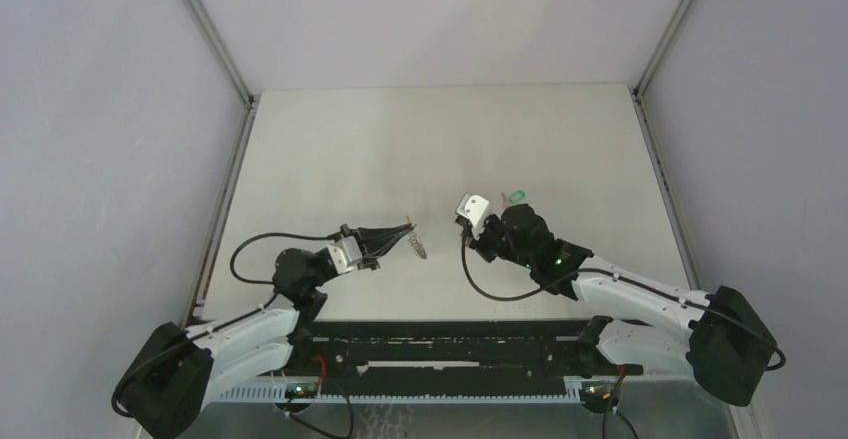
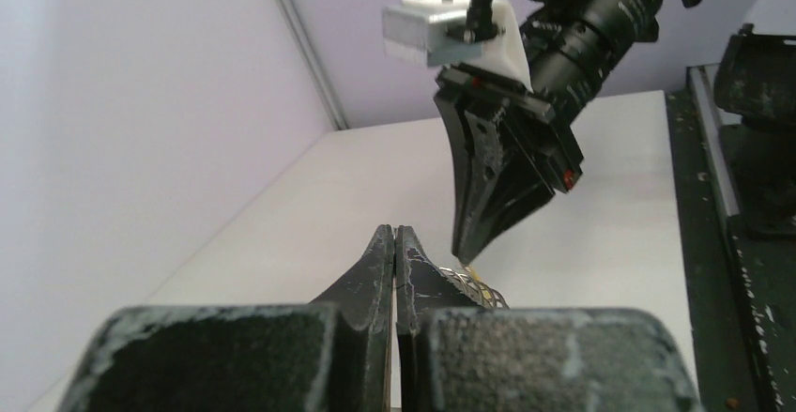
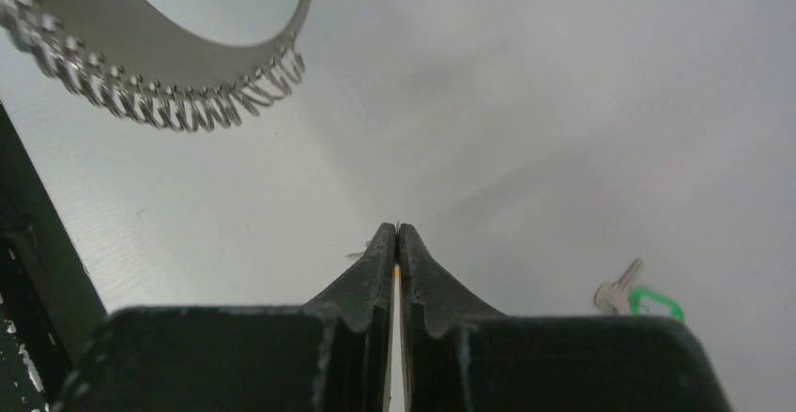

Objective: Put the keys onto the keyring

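Left gripper (image 1: 404,230) clamped on the keyring (image 3: 169,69), which stands on edge. Right gripper (image 3: 395,228) pinched tight just beside the ring, with a sliver of the orange key (image 3: 396,276) between its fingers. Green key (image 3: 617,292) lies flat on the table (image 1: 400,139) nearby.

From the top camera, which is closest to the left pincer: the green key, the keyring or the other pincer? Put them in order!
1. The keyring, held at the left pincer tip.
2. The right pincer, just to the right.
3. The green key, farther right and back.
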